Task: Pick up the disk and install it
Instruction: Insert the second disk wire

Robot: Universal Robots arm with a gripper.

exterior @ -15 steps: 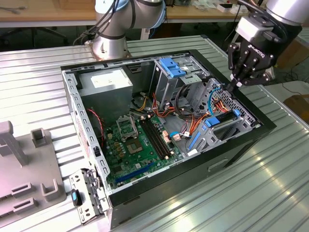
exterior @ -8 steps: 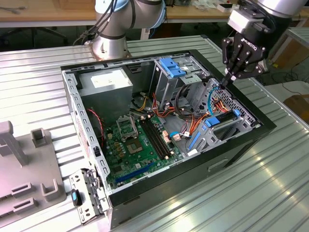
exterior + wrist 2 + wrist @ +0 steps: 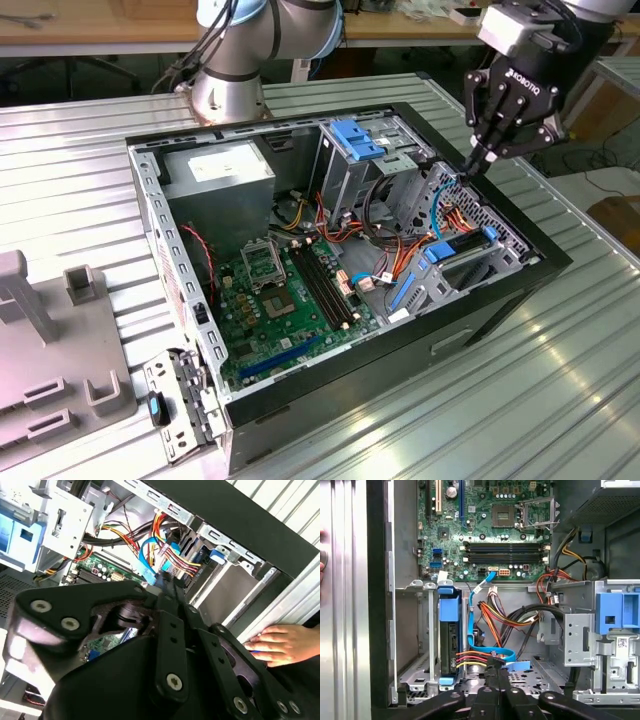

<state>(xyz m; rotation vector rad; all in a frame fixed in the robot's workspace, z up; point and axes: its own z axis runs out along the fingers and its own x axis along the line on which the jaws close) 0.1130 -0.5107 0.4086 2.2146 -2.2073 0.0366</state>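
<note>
The gripper has its fingers drawn together to a narrow point with nothing between them, and that point sits at the blue data cable and the red, yellow and orange power wires inside the open computer case. The disk is just beside, standing on edge in the drive cage at the front corner of the case, its blue rails showing at both ends (the big grey power supply lies well apart, at the far end near the arm's base). To my eye the drive is already seated and the work has reached the cabling, so the next move calls for fine, careful pressing on a connector among crowded wires. A person's hand rests on the metal table just outside the case wall.
</note>
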